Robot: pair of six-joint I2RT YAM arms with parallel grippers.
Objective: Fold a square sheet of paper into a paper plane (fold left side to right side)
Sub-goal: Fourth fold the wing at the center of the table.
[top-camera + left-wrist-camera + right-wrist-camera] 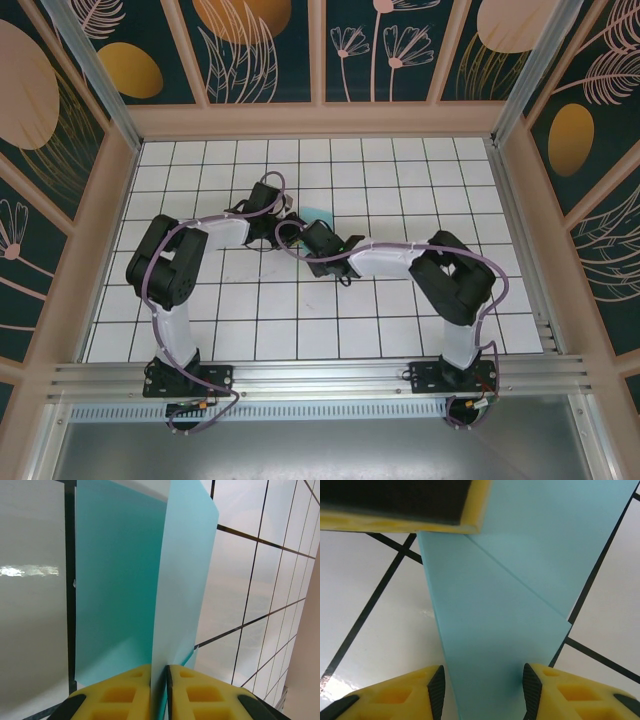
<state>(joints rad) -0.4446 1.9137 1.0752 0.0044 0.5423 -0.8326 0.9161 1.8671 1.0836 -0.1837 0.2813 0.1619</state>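
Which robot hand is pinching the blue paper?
The left gripper: its yellow fingers are shut on a raised flap of the paper. The right gripper has its fingers wide apart.

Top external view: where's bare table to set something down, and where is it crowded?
Free: the tile rows along the back wall, the far-right corner of the table, and the near strip between the two arm bases. Crowded: mid-table, where the left gripper pinches the paper and the right gripper straddles it, open.
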